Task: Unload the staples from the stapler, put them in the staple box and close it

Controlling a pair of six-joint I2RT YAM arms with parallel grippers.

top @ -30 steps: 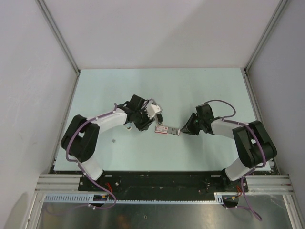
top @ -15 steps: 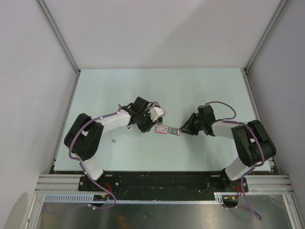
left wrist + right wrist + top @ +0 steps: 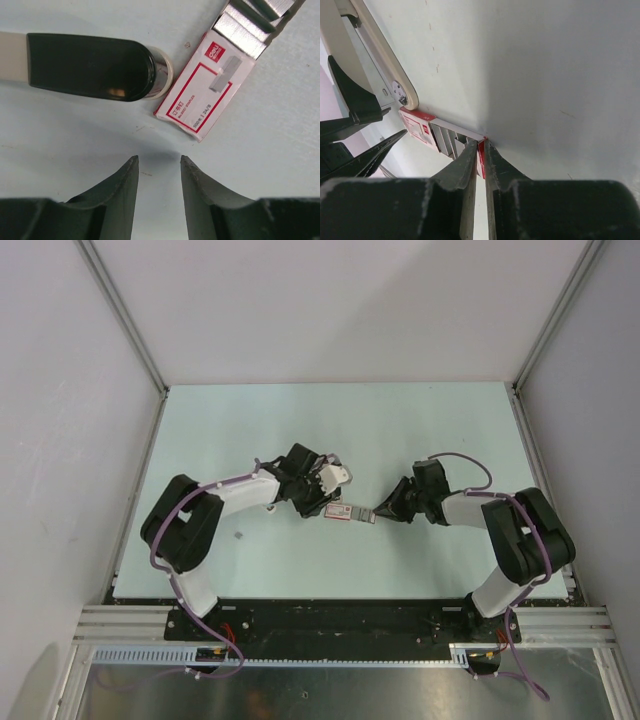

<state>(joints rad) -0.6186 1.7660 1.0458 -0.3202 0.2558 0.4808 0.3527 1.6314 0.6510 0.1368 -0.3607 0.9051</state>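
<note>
Two arms are pointing toward each other over the middle of the pale surface [image 3: 420, 430] in the top view. Between them a small red-and-white staple box [image 3: 342, 511] is lying flat. The left pincer [image 3: 318, 502] is hanging just beside the box's left end, and the right pincer [image 3: 373, 513] is touching its right end. The left wrist is covering the stapler here, so I cannot make it out.

In the left wrist view, the stapler [image 3: 90, 65] is lying flat on the surface with its black top part facing the camera. Its beige body is showing at the left edge of the view. Its rounded end, ringed with shiny metal, is sitting right at a corner of the staple box [image 3: 202, 92]; whether they are touching I cannot tell. The box is lying tilted, and silvery staple strips [image 3: 245, 27] are sticking out of its far end. The left pincer [image 3: 157, 172] is standing partly apart with only bare surface between its fingers, gripping nothing.

In the right wrist view, the right pincer [image 3: 481, 150] is almost closed, its fingertips pinching the thin red end of the staple box [image 3: 417, 129]. The staple strips [image 3: 451, 139] are lying between that end and the rest of the box. The stapler [image 3: 375, 65] is lying just beyond the box, showing a beige edge and a round rivet.
</note>
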